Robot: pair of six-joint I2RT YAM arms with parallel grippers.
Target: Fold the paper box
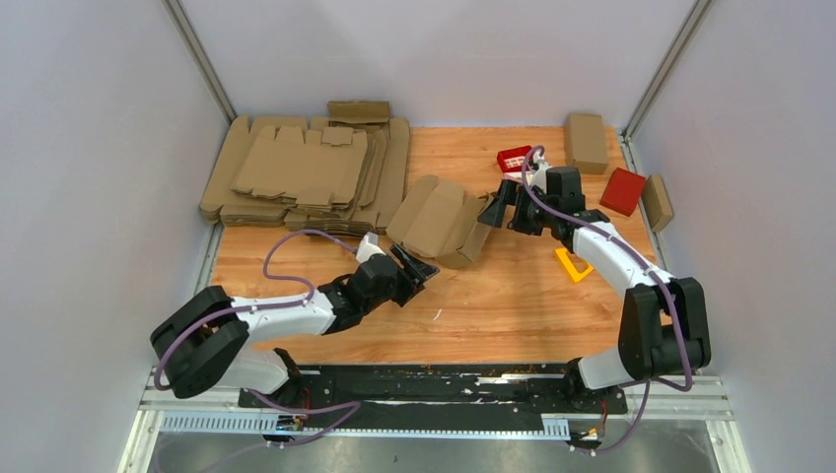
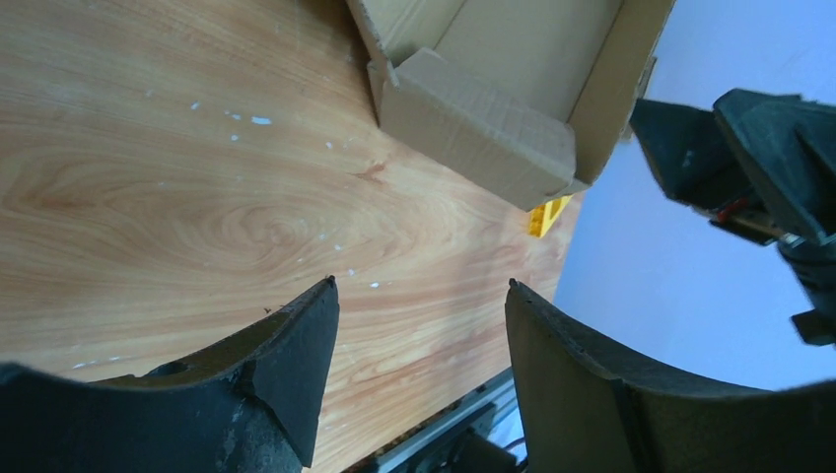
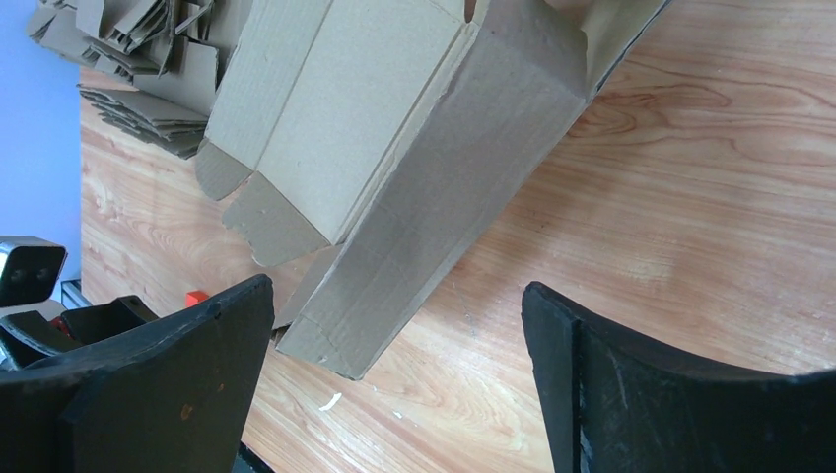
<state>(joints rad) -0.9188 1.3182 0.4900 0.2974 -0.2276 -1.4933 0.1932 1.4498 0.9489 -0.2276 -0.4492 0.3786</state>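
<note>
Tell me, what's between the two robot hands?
The paper box, half folded, lies between the left gripper and right gripper; the top view shows it.

The paper box is cut off by the right wrist view's top edge.

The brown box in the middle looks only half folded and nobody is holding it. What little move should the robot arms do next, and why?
Probably the right gripper should ease forward and close on the paper box. Its jaws stand open right at the box's right end, nothing between them. The left gripper is open too, just short of the near edge, so it could steady that side.
</note>
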